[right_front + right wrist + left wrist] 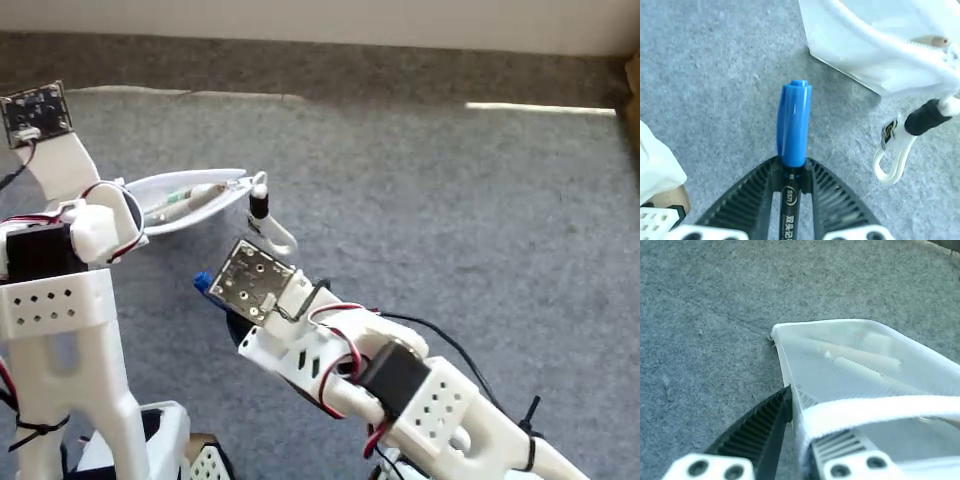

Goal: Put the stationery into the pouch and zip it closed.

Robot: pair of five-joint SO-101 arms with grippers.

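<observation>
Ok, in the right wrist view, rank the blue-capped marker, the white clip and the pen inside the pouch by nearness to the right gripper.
1. blue-capped marker, held in the right gripper.
2. white clip, lying close by.
3. pen, inside the pouch, beyond.

This looks like a small robot work room, maybe a lab or a hobby corner, but I cannot tell which. Two white plastic arms, the left arm (70,310) and the right arm (420,400), stand at a desk (480,220) covered in grey felt. Red and black wires (340,308) hang loose on them, and a bare little circuit board (37,110) sits up on the left one. The right hand (792,162) has black ribbed plastic fingers (835,200) — they look home-made. Behind the desk is a plain pale wall (350,18) — a strip of daylight (540,107) lies near it.
</observation>
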